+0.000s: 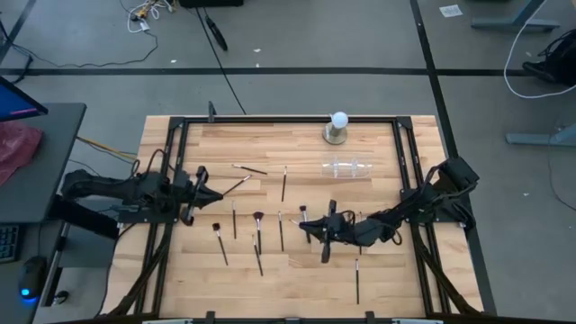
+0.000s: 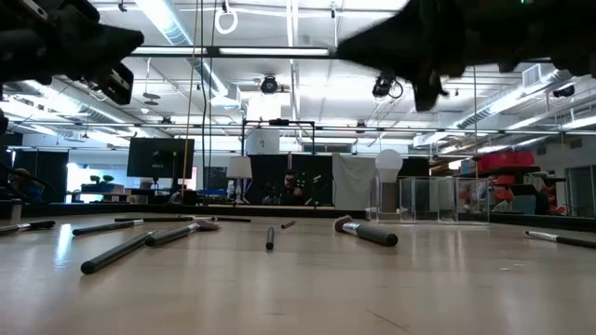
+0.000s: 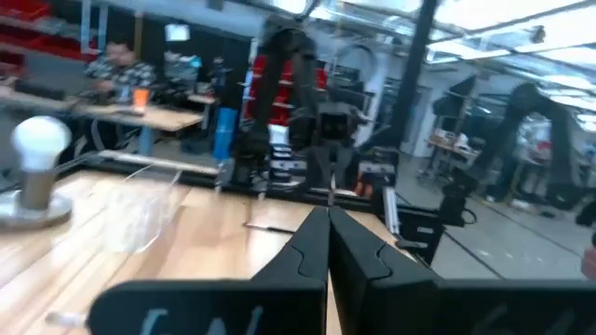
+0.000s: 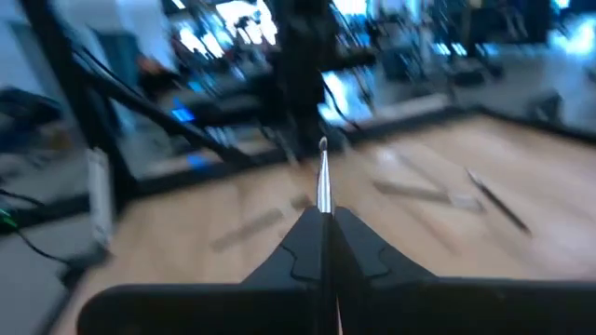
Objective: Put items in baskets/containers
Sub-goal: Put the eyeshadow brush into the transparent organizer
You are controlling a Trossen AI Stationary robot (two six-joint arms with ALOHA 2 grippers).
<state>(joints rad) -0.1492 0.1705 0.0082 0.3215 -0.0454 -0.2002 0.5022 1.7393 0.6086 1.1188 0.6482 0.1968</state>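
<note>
While both arms hang above the wooden table point(image 1: 378, 279), one brush is up off it.

At left, the left gripper point(image 1: 209, 193) is closed on nothing. Loose makeup brushes point(image 1: 257, 238) lie mid-table, the clear tray point(image 1: 348, 168) farther back beside the white ball point(image 1: 338, 120). At right, the right gripper point(image 1: 307, 225) is clamped on a thin brush point(image 4: 322, 181).

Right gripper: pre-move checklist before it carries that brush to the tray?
1. Right gripper shut on a brush: ok.
2. Brush sits straight between the fingers, tip pointing forward: ok.
3. Clear tray upright and unobstructed, beside the bulb on its base: ok.
4. Tray contents: cannot tell.
5. Left gripper shut, moving over the left part of the table, out of the path: ok.
6. Loose brushes lie below the path: ok.
</note>
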